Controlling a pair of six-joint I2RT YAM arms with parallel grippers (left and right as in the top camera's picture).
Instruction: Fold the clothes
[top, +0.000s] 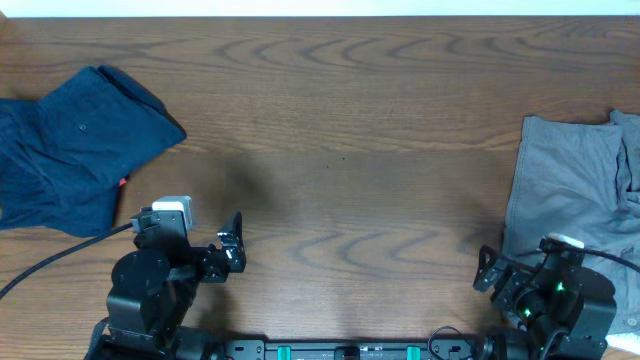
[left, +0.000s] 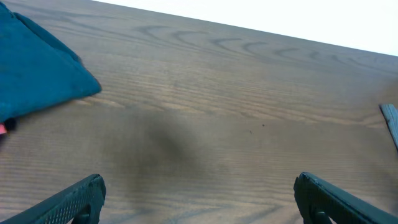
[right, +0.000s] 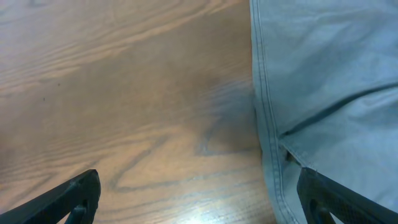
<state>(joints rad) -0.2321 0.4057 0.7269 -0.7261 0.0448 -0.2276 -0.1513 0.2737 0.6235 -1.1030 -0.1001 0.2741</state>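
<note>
My left end effector (top: 236, 245) and right end effector (top: 485, 270) hover spread and empty near the bench's (top: 350, 150) front edge, probably ready to start, with the navy shorts (top: 70, 150) bunched at its left edge and the grey shorts (top: 570, 190) at its right.

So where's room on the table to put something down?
The middle of the table is bare wood, between the navy shorts on the left and the grey shorts on the right. The near edge is crowded by the left arm and right arm.
</note>
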